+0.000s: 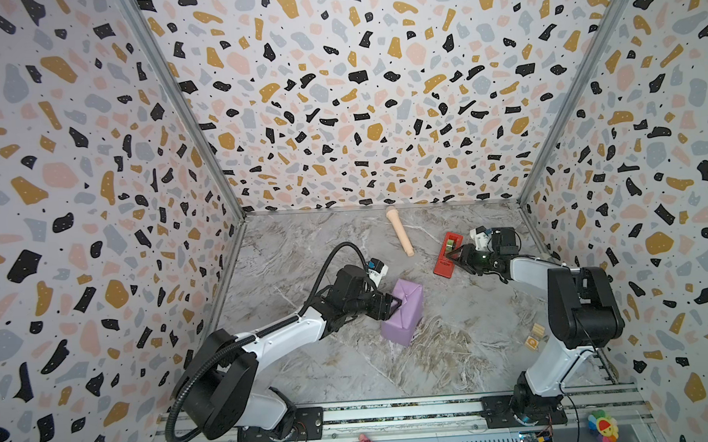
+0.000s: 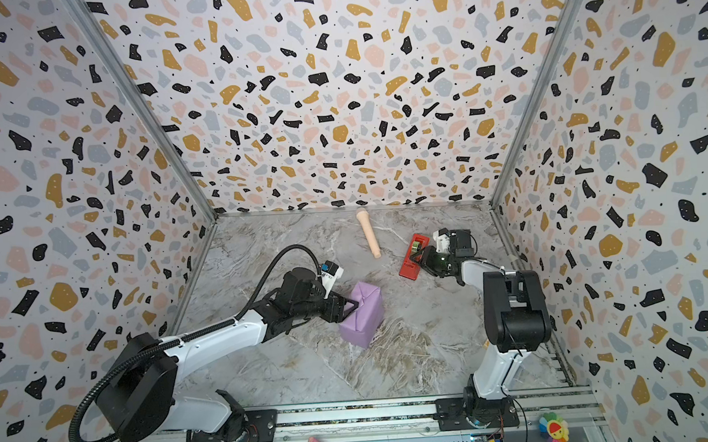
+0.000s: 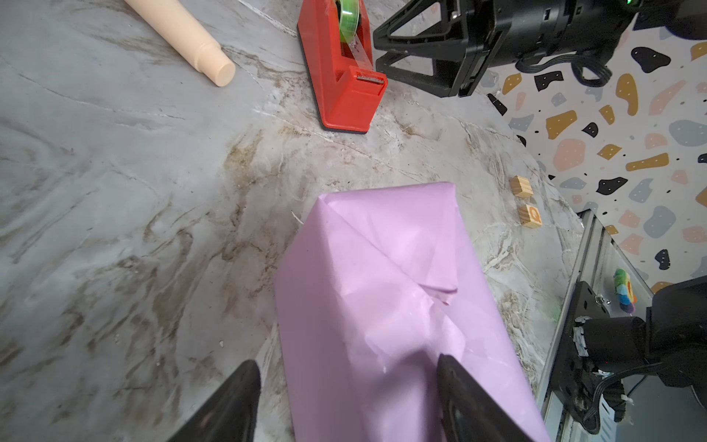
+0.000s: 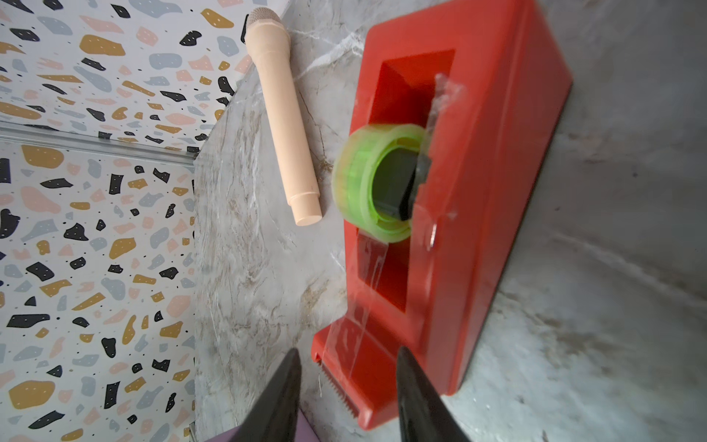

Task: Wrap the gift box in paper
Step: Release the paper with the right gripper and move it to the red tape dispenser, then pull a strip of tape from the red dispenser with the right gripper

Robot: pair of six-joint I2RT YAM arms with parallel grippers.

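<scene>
Taping stage, by the look of it: the left end effector (image 1: 394, 307), jaws apart, rested on lilac paper (image 3: 382, 275) folded around the hidden gift box just beneath it, while the right end effector (image 4: 348, 350), jaws parted, straddled tape (image 4: 361, 325) drawn from the red dispenser (image 4: 478, 172), needing a pinch and pull next.

Light was bright and even, leaving faint soft shadows on the marble bench (image 1: 351, 367). Both top views bowed the walls (image 1: 72, 203) near their edges. In the wrist views the near fingers (image 3: 225, 405) were blurred, the tape dispenser (image 4: 478, 191) slightly soft.
</scene>
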